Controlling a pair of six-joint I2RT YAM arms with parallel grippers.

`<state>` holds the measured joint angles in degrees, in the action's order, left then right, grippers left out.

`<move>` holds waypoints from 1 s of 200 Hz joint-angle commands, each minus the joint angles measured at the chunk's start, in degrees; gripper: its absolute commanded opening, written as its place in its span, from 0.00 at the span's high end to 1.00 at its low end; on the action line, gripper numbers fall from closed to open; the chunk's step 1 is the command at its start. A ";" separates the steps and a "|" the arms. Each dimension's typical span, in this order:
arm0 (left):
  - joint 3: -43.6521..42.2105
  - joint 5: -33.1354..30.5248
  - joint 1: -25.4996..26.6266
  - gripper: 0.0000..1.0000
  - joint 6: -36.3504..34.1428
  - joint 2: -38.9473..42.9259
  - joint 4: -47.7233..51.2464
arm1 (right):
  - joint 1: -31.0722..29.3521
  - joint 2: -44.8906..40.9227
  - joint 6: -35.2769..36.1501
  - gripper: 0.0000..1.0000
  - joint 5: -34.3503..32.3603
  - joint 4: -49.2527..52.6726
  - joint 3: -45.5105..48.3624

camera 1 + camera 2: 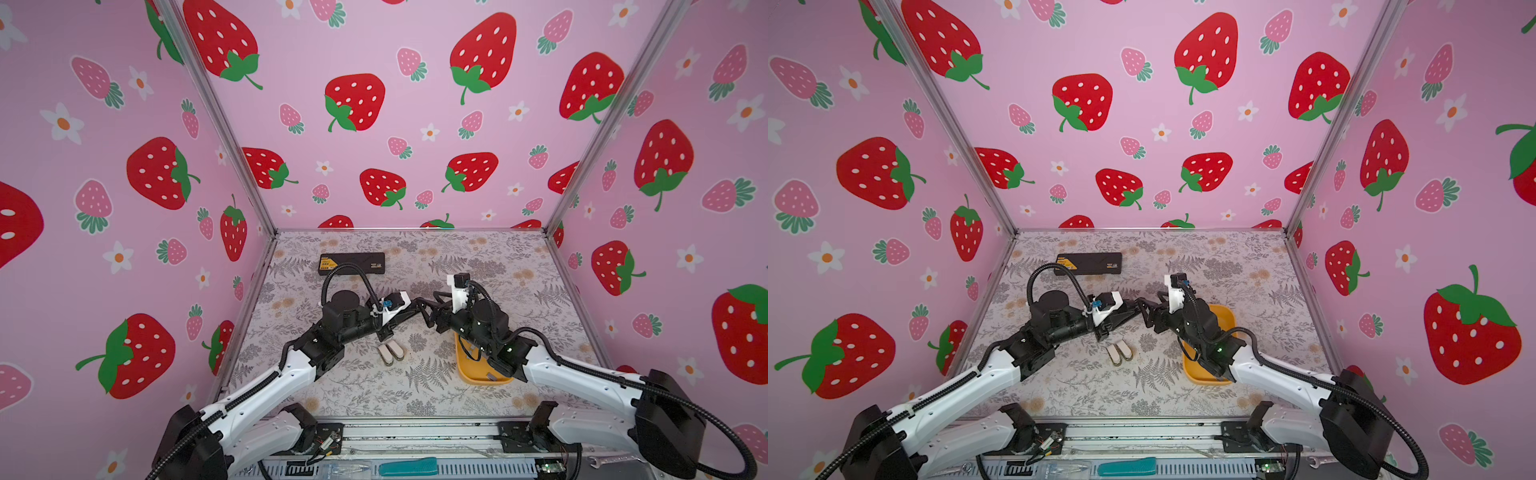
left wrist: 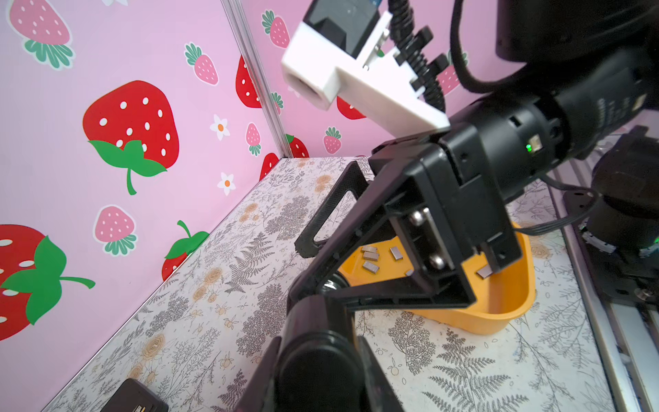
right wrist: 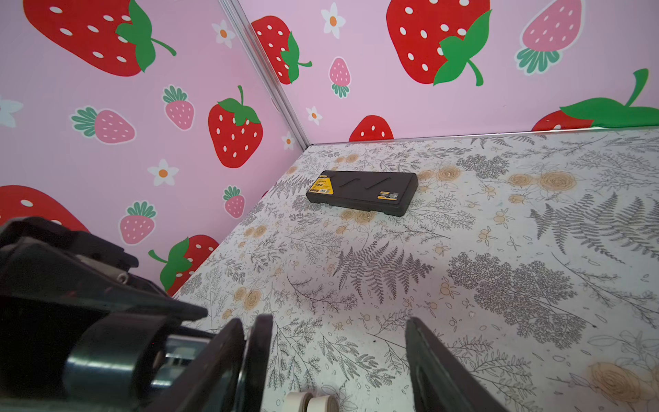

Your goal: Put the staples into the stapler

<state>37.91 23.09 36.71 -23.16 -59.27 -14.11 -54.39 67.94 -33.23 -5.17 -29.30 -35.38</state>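
Several small grey staples point(image 2: 371, 255) lie loose in a yellow tray point(image 2: 499, 314), which shows in both top views point(image 1: 478, 372) point(image 1: 1200, 374) under my right arm. Two small white staplers point(image 1: 390, 353) point(image 1: 1120, 353) lie side by side on the table, and their ends show in the right wrist view point(image 3: 310, 401). My left gripper point(image 1: 417, 306) point(image 2: 315, 321) is closed around a black thing. My right gripper point(image 1: 428, 313) point(image 3: 337, 321) faces it tip to tip above the table, open with nothing between its fingers. Both hang beyond the staplers.
A flat black case point(image 1: 351, 263) point(image 3: 362, 192) lies near the back left of the floral table. Pink strawberry walls close off the left, back and right sides. A metal rail runs along the front edge.
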 commanded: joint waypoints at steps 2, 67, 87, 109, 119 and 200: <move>0.56 1.77 0.38 1.00 -1.49 1.81 -5.62 | -0.28 0.79 -1.50 0.32 -2.83 -1.70 0.43; 0.06 0.30 0.38 1.00 -0.65 1.65 -8.68 | -0.28 1.13 -3.89 0.56 -1.78 -6.05 3.49; 0.23 0.87 0.39 1.00 -1.19 1.70 -8.92 | -0.28 1.65 -5.09 0.62 0.33 -7.77 3.84; -0.27 1.31 0.47 1.00 -2.31 2.35 -9.50 | -0.28 2.28 -6.09 0.62 1.09 -7.40 3.28; -0.45 1.74 0.47 1.00 -2.74 2.66 -9.83 | -0.30 2.45 -6.14 0.59 1.30 -7.31 3.22; -1.26 2.58 0.66 1.00 -4.80 3.04 -9.98 | -0.29 4.37 -7.19 0.63 3.67 -9.67 3.03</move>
<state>35.57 23.09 37.04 -26.24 -58.57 -16.62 -55.00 71.29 -39.35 -1.34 -38.63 -32.42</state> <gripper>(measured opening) 0.306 0.437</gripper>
